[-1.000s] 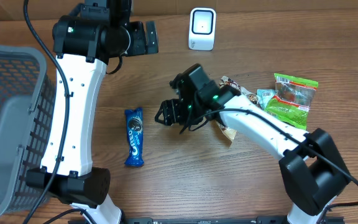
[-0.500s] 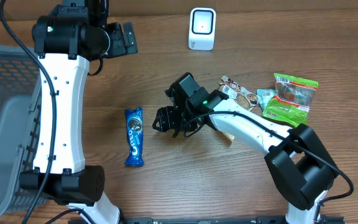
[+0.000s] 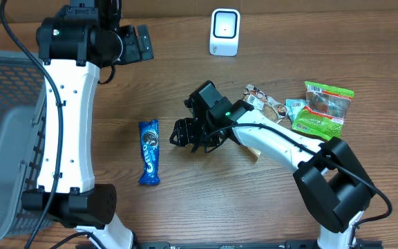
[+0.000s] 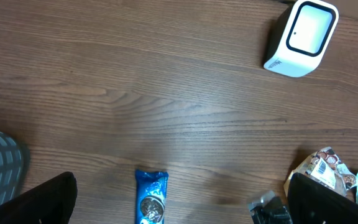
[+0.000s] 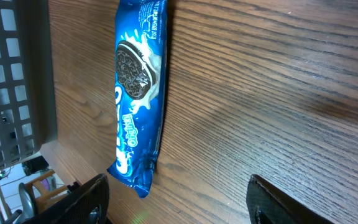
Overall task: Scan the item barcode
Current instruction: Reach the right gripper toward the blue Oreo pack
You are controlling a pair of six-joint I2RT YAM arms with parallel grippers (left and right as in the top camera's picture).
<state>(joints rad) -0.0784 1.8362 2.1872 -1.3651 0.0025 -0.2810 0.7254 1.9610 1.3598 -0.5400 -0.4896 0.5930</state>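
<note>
I see the Oreo pack lying flat on the wooden table, untouched. Right gripper hovers just beside it, fingers apart, empty. Left gripper is at the far edge, left of the barcode scanner, fingers spread wide, empty.

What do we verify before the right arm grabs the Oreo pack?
1. Right gripper open, empty: ok.
2. Right gripper centred over Oreo pack: not ok, the pack lies off to one side.
3. Pack flat on table, nothing on it: ok.
4. Barcode showing: cannot tell, only the front print is visible.
5. Scanner upright, nothing in front of it: ok.
6. Left gripper open, away from pack: ok.
</note>
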